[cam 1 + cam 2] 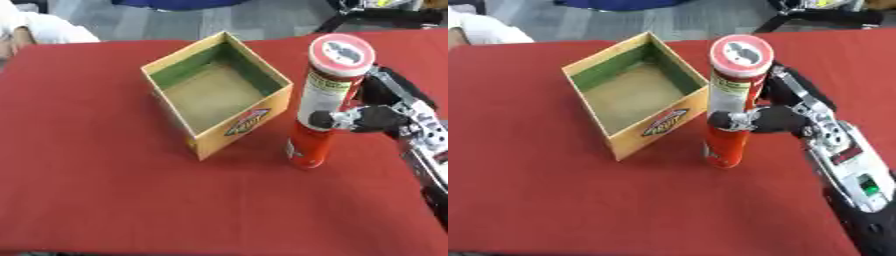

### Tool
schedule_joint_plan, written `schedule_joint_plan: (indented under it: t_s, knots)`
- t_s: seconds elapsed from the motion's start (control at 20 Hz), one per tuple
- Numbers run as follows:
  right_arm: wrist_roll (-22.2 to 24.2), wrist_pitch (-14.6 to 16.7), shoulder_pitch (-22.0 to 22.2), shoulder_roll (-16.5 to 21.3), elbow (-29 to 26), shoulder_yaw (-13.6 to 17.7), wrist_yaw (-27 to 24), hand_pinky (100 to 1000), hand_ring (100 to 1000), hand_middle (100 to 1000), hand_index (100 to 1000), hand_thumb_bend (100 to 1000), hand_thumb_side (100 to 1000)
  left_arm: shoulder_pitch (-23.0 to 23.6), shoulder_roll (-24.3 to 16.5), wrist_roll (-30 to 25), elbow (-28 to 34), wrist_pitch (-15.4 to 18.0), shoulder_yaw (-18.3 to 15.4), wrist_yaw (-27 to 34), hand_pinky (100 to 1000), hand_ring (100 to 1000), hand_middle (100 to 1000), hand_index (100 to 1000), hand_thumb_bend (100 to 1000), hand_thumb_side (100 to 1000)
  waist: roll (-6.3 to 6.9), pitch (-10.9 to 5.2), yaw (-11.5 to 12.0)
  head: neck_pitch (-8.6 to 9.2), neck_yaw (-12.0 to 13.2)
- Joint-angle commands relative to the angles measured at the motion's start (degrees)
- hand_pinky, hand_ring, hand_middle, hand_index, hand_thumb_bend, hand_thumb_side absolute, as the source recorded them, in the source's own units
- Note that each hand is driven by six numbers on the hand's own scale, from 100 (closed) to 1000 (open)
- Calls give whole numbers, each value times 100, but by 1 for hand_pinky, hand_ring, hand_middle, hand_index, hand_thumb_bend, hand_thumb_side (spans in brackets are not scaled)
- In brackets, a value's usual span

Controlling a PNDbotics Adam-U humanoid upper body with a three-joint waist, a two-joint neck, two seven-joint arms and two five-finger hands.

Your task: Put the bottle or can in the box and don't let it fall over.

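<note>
Can [325, 100], tall and red with a white-rimmed red lid, noted standing upright on red table [96, 190], just left of right hand [785, 117]. Not yet in box.

Largest first:
- Table: one, red cloth surface, bearing everything else.
- Box [249, 122]: one, yellow cardboard, open-topped, green inner walls, bare floor. Sat to left of hand, beyond can, just beside it; touching or narrowly apart not resolved. Nothing seen inside.
- Right hand: one in view, entered from right side. Thumb curled across near face of can about mid-height, fingers reaching round far side; judged not yet closed on can. Contact on far side hidden by can body.
- Can: one only. No bottle seen. Base appeared planted on cloth, body close to vertical, slight lean possibly due to camera tilt.
- Left hand: none seen in either view.

Progress, judged from layout alone: grasp appeared not yet made; lift, carry and placement all outstanding. Task counted as early stage, nothing delivered.

Remaining, as judgement: grasp can, raise it clear of near box wall, move leftward from hand's present spot over opening, lower onto box floor upright, release without nudging.

Risk noted: can tall and narrow, so likely top-heavy; clipped box rim or tilted set-down could topple it. Box looked light, could slide if bumped.
</note>
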State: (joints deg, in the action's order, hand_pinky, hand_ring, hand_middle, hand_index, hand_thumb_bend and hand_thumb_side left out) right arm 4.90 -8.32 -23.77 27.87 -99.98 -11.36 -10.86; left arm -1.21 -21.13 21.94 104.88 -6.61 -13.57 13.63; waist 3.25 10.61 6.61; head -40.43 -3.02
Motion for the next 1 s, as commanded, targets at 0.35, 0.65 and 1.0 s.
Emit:
schedule_joint_plan:
  t_s: [0.35,0.65,1.0]
  knots:
    - [-168,-76,-132,-3,41,-21,-47,752,766,784,807,871,263,-73,-110,-11,68,12,-15,6,713,830,765,788,446,766,0,-26,29,95,11]
    - [-135,-63,-122,-7,10,-36,-100,757,754,683,708,807,211,-73,-108,-15,68,10,-14,8,713,830,765,788,444,767,0,-25,21,90,22]
    - [-97,-78,-122,-41,26,-47,-195,755,721,607,642,684,100,-68,-101,-13,66,8,-18,8,713,830,765,788,441,768,-1,-22,20,97,26]
